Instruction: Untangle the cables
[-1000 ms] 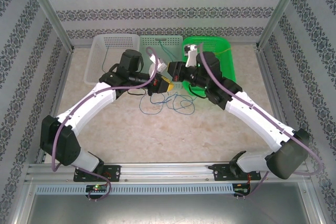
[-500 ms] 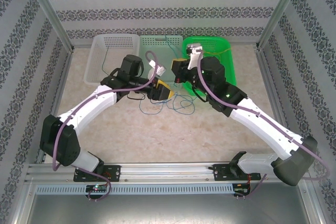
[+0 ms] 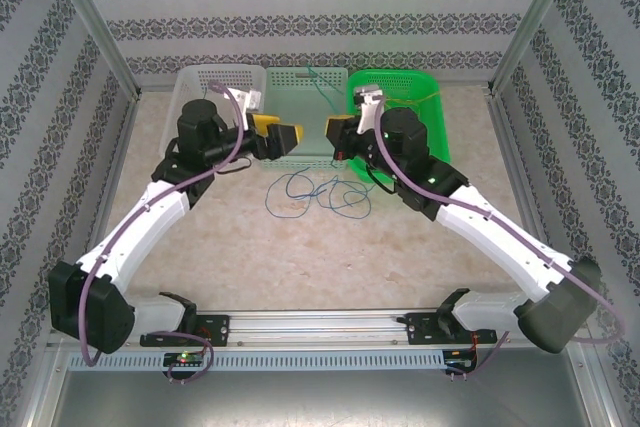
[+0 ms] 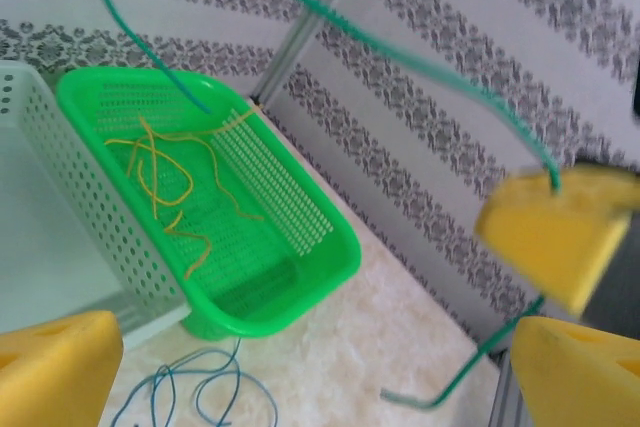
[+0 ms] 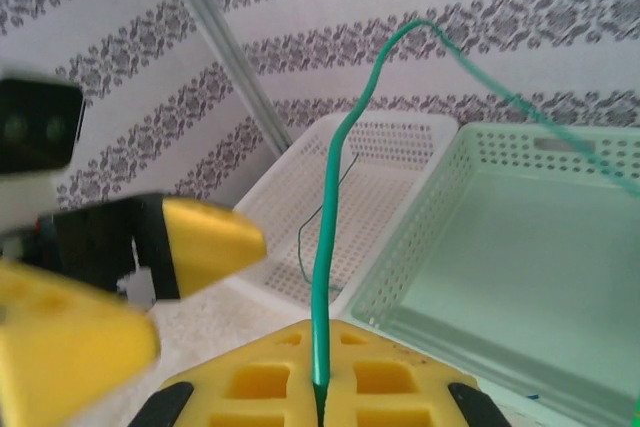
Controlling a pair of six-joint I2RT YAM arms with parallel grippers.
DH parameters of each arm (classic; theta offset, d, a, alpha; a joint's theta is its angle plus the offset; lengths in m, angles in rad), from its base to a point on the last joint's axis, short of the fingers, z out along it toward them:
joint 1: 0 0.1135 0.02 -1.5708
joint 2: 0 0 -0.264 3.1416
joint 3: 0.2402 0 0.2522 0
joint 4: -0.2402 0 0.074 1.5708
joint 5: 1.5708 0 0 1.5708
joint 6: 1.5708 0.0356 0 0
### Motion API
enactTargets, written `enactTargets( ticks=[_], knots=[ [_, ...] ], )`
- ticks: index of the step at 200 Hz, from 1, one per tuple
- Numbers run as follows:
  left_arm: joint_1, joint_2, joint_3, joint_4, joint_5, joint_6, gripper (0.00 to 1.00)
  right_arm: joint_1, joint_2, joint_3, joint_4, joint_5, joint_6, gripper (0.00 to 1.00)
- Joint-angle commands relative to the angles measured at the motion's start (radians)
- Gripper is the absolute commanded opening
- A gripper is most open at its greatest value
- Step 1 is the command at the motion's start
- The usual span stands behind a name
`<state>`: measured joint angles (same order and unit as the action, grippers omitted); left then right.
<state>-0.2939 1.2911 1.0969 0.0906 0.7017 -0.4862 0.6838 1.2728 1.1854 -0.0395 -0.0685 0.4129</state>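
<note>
My right gripper point(image 3: 333, 134) is shut on a green cable point(image 5: 330, 197), pinched between its yellow pads point(image 5: 260, 382); the cable arcs up and back over the baskets point(image 4: 400, 47). My left gripper point(image 3: 288, 134) hangs open just left of it, apart from the cable, with nothing between its fingers point(image 4: 55, 367). Blue cables point(image 3: 320, 192) lie in loose loops on the table below both grippers. Yellow cables point(image 4: 160, 172) lie inside the green basket point(image 4: 330, 267). A thin dark cable point(image 5: 300, 247) lies in the white basket point(image 5: 385, 142).
Three baskets stand in a row at the back: white point(image 3: 195, 87), pale green point(image 3: 290, 77), bright green point(image 3: 430, 117). Patterned walls and metal posts point(image 3: 95, 32) enclose the table. Bare tabletop point(image 3: 300, 257) lies in front of the blue loops.
My left gripper has opened, let go and drawn back left toward the white basket. The right gripper shifted slightly right and keeps its hold on the green cable.
</note>
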Motion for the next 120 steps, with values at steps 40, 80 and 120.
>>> enactTargets(
  ticks=[40,80,120],
  knots=[
    [0.122,0.116,0.016,0.315,0.073,-0.363,1.0,0.072,0.127,0.097,0.029,-0.069,-0.071,0.0],
    [0.131,0.195,0.032,0.402,0.1,-0.462,1.0,0.102,0.147,0.108,0.046,-0.075,-0.097,0.0],
    [0.133,0.23,0.055,0.464,0.1,-0.514,0.96,0.119,0.152,0.095,0.049,-0.098,-0.112,0.0]
  ],
)
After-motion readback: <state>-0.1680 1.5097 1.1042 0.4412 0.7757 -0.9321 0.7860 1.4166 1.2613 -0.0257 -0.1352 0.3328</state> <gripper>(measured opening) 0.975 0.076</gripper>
